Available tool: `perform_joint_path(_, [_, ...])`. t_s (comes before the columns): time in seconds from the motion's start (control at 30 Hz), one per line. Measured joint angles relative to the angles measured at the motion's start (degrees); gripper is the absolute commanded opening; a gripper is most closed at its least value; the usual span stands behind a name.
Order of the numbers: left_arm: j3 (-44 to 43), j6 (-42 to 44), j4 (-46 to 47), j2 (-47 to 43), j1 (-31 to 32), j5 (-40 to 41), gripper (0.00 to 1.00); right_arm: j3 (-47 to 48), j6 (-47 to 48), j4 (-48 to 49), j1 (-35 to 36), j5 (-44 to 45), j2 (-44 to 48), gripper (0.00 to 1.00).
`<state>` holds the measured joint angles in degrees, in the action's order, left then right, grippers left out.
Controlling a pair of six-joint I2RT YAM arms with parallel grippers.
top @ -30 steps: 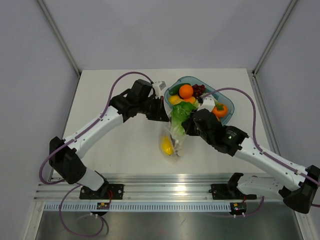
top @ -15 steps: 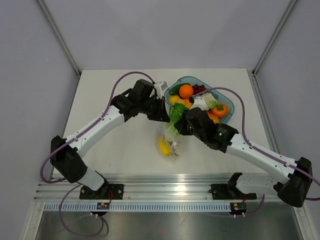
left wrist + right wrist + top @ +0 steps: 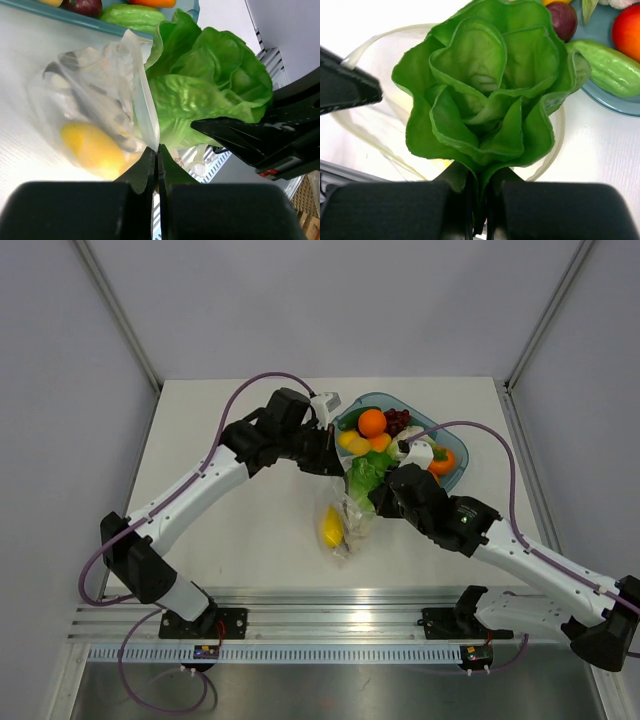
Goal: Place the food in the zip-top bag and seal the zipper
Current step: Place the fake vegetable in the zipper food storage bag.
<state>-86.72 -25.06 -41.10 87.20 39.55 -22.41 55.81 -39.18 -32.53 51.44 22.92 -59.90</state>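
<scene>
The clear zip-top bag [image 3: 341,523] lies in front of the tray with its mouth raised and a yellow lemon [image 3: 331,529] inside. My left gripper [image 3: 157,150] is shut on the bag's mouth edge [image 3: 145,100] and holds it up. My right gripper [image 3: 480,175] is shut on the base of the green lettuce [image 3: 490,90]. It holds the lettuce [image 3: 365,472] right at the bag's opening, whose pale zipper strip [image 3: 385,35] loops behind the leaves. The lemon [image 3: 92,150] shows through the plastic.
The teal oval tray [image 3: 365,400] at the back holds an orange [image 3: 372,422], dark grapes [image 3: 397,420], a cucumber [image 3: 352,418], a second orange fruit [image 3: 440,460] and a white piece. Both arms crowd the table's middle.
My right gripper carried the lettuce left towards the bag mouth, then a little back and down. My left gripper shifted slightly away with the bag's edge. The bag moved a little.
</scene>
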Motion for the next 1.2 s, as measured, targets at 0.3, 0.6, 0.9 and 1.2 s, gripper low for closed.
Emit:
perform_joint_path(0.3, [-2.6,1.5,-0.1,2.7,0.0,-0.2,0.00,1.0,0.0,1.2,0.0,0.0,0.4,0.00])
perform_joint_path(0.6, [-2.6,3.3,-0.1,2.9,0.0,-0.5,0.00,3.4,0.6,3.6,0.0,0.8,-1.3,0.00])
perform_joint_path(0.9, [-2.6,4.3,-0.2,3.5,0.0,-1.4,0.00,3.0,0.2,5.9,0.1,-1.2,-3.5,0.00])
perform_joint_path(1.2, [-2.6,4.5,-1.0,4.8,0.1,-2.1,0.00,-2.3,-1.8,10.8,0.0,-6.2,-7.9,0.00])
